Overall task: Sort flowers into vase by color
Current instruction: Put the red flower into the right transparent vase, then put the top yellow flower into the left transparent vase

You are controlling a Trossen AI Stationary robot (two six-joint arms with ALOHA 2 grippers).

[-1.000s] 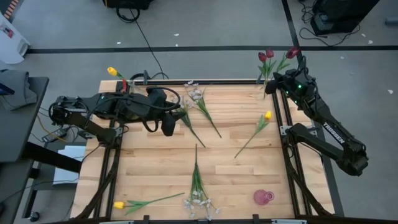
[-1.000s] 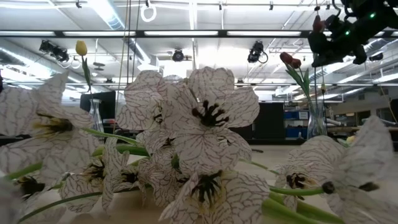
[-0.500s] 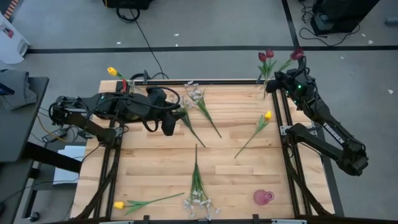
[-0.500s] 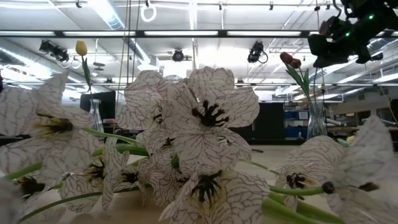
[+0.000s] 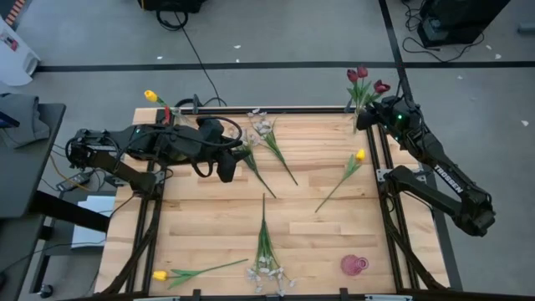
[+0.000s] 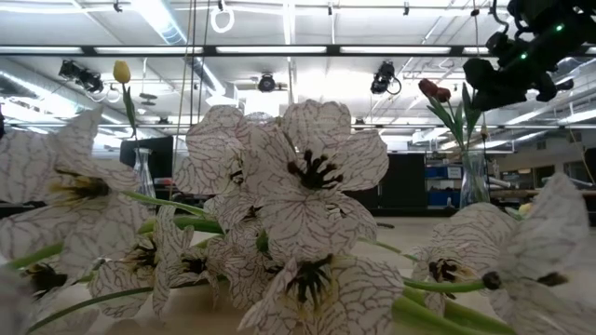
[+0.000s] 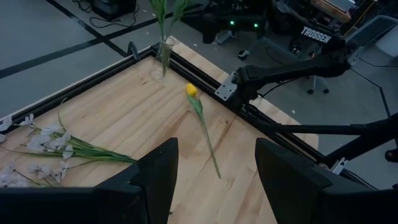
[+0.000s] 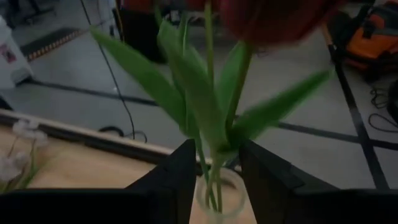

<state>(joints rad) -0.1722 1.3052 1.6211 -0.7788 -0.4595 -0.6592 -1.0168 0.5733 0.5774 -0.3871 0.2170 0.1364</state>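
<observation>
Two dark red tulips stand in a clear vase at the table's far right corner. My right gripper hovers just above its rim, opening around a third dark red tulip. A yellow tulip stands in a vase at the far left corner. Yellow tulips and whitish sprays lie flat on the table. My left gripper hangs open over the table's left middle, beside the far spray. My right gripper has the third tulip's stem between its two fingers, just under the leaves and above the vase rim. It comes from the right at a slant. The stem's lower end is in the vase, and the head leans toward the right.
A pink object lies near the table's near right corner. Whitish blossoms fill the low view's foreground. Black rails run along the table's sides. Bare wood lies in the table's middle.
My right gripper has moved a little down and left over the corner vase. The third red tulip has come with it: its head has swung left and lower toward the two standing tulips, and its leaves now show just above the vase.
</observation>
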